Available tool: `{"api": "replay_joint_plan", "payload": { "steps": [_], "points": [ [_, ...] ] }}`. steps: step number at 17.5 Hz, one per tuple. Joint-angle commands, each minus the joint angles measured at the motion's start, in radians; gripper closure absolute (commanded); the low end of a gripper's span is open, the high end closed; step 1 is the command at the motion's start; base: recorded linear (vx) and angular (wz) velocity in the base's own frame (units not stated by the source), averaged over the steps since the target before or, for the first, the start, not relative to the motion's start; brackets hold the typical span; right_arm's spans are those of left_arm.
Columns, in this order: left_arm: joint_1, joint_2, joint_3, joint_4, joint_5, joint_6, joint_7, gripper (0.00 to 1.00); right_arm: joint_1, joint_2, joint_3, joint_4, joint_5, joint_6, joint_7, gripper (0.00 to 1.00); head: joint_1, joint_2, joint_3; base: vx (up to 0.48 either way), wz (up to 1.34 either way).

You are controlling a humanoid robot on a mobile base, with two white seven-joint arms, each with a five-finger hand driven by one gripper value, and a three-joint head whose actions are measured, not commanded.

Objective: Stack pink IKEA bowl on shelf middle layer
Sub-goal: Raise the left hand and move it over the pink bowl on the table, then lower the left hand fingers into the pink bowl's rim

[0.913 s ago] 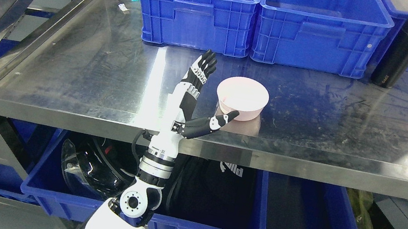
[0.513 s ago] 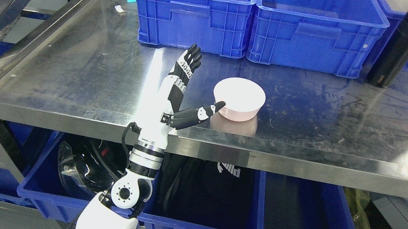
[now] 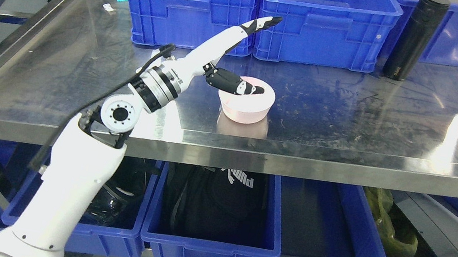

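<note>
The pink bowl (image 3: 246,101) sits upright on the steel shelf (image 3: 352,112), close to its front edge and a little left of the middle of that edge; a faint pink reflection lies on the metal just in front of it. No second bowl shows under or beside it.

The left hand (image 3: 242,51) reaches over the shelf from the lower left, its arm crossing the front edge. The hand is spread wide: the long fingers (image 3: 261,24) stretch out straight, up and to the right, well above the bowl, their tips showing against the blue crates behind. The thumb (image 3: 236,86) juts out apart from them and lies across the back left part of the bowl's rim, its tip over the opening. Whether the thumb touches the rim or only hovers over it cannot be told. The hand clasps nothing.

Along the back of the shelf stand two blue crates side by side, the left crate (image 3: 185,0) and the right crate (image 3: 325,23), both well behind the bowl. At the back right, a black flask (image 3: 412,36) stands upright just beside the right crate. A small white scrap (image 3: 109,8) lies near the back left corner.

Below the shelf, a row of blue bins (image 3: 209,246) holds dark things, among them a black bag with white print.
</note>
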Motion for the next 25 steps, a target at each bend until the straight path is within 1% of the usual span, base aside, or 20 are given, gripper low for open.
{"api": "replay_joint_plan", "payload": {
  "steps": [1, 2, 3, 4, 5, 6, 8, 9, 11, 12, 13, 14, 15, 16, 17, 18, 20, 21, 22, 25],
  "points": [
    [-0.126, 0.189, -0.068, 0.005, -0.156, -0.05, -0.09, 0.02, 0.0, -0.017, 0.005, -0.017, 0.0, 0.003, -0.001, 0.0, 0.0, 0.0, 0.0, -0.041, -0.19],
    [-0.091, 0.099, -0.001, 0.026, -0.154, -0.06, -0.098, 0.0, 0.0, -0.017, 0.005, -0.017, -0.001, 0.003, -0.001, 0.0, 0.0, 0.0, 0.0, -0.041, -0.19],
    [-0.046, 0.042, 0.087, 0.027, -0.154, -0.092, -0.098, 0.0, 0.0, -0.017, 0.003, -0.017, 0.0, 0.003, -0.001, 0.0, 0.0, 0.0, 0.0, -0.016, -0.07],
    [-0.032, -0.019, 0.165, 0.034, -0.153, -0.175, -0.099, 0.0, 0.0, -0.017, 0.005, -0.017, -0.001, 0.003, -0.001, 0.0, 0.0, 0.0, 0.0, -0.016, -0.07],
    [-0.026, -0.097, 0.216, 0.071, -0.148, -0.265, -0.113, 0.01, 0.0, -0.017, 0.005, -0.017, 0.0, 0.003, -0.001, 0.0, 0.0, 0.0, 0.0, 0.005, 0.02],
    [-0.021, -0.131, 0.222, 0.083, -0.148, -0.295, -0.177, 0.01, 0.0, -0.017, 0.005, -0.017, -0.001, 0.003, -0.001, 0.0, 0.0, 0.0, 0.0, 0.005, 0.02],
    [-0.026, -0.106, 0.216, 0.091, -0.166, -0.282, -0.356, 0.02, 0.0, -0.017, 0.005, -0.017, 0.0, 0.003, -0.001, 0.0, 0.0, 0.0, 0.0, 0.016, 0.06],
    [-0.03, -0.104, 0.215, 0.089, -0.195, -0.271, -0.416, 0.02, 0.0, -0.017, 0.005, -0.017, -0.001, 0.003, -0.001, 0.0, 0.0, 0.0, 0.0, 0.017, 0.06],
    [-0.073, -0.081, 0.192, 0.089, -0.325, -0.268, -0.496, 0.02, 0.0, -0.017, 0.005, -0.017, 0.0, 0.003, -0.001, 0.0, 0.0, 0.0, 0.0, 0.012, 0.04],
    [-0.107, -0.069, 0.16, 0.086, -0.385, -0.266, -0.527, 0.02, 0.0, -0.017, 0.005, -0.017, -0.001, 0.003, -0.001, 0.0, 0.0, 0.0, 0.0, 0.0, 0.0],
    [-0.159, -0.063, 0.122, 0.088, -0.436, -0.257, -0.535, 0.04, 0.0, -0.017, 0.005, -0.017, 0.0, 0.003, -0.001, 0.0, 0.0, 0.0, 0.0, 0.0, 0.0],
    [-0.214, -0.061, 0.056, 0.091, -0.488, -0.211, -0.544, 0.05, 0.0, -0.017, 0.005, -0.017, 0.0, 0.003, -0.001, 0.0, 0.0, 0.0, 0.0, 0.0, 0.0],
    [-0.281, -0.06, -0.016, 0.111, -0.519, -0.109, -0.556, 0.05, 0.0, -0.017, 0.005, -0.017, 0.0, 0.003, -0.001, 0.0, 0.0, 0.0, 0.0, 0.0, 0.0],
    [-0.332, -0.058, -0.112, 0.141, -0.519, -0.041, -0.581, 0.05, 0.0, -0.017, 0.005, -0.017, 0.0, 0.003, -0.001, 0.0, 0.0, 0.0, 0.0, 0.0, 0.0],
    [-0.371, -0.06, -0.25, 0.178, -0.521, -0.018, -0.605, 0.05, 0.0, -0.017, 0.005, -0.017, 0.0, 0.003, -0.001, 0.0, 0.0, 0.0, 0.0, 0.0, 0.0],
    [-0.398, -0.057, -0.299, 0.207, -0.521, -0.018, -0.606, 0.05, 0.0, -0.017, 0.005, -0.017, 0.0, 0.003, -0.001, 0.0, 0.0, 0.0, 0.0, 0.0, 0.0],
    [-0.411, -0.052, -0.319, 0.249, -0.536, -0.024, -0.616, 0.05, 0.0, -0.017, 0.003, -0.017, -0.001, 0.003, -0.001, 0.0, 0.0, 0.0, 0.0, 0.0, 0.0],
    [-0.409, -0.051, -0.328, 0.269, -0.547, -0.025, -0.63, 0.02, 0.0, -0.017, 0.005, -0.017, -0.001, 0.003, -0.001, 0.0, 0.0, 0.0, 0.0, 0.0, 0.0],
    [-0.405, -0.049, -0.337, 0.298, -0.562, -0.03, -0.635, 0.01, 0.0, -0.017, 0.005, -0.017, 0.0, 0.003, -0.001, 0.0, 0.0, 0.0, 0.0, 0.0, 0.0],
    [-0.385, -0.075, -0.325, 0.371, -0.603, -0.054, -0.63, 0.01, 0.0, -0.017, 0.005, -0.017, -0.001, 0.003, -0.001, 0.0, 0.0, 0.0, 0.0, 0.0, 0.0]
  ]
}}
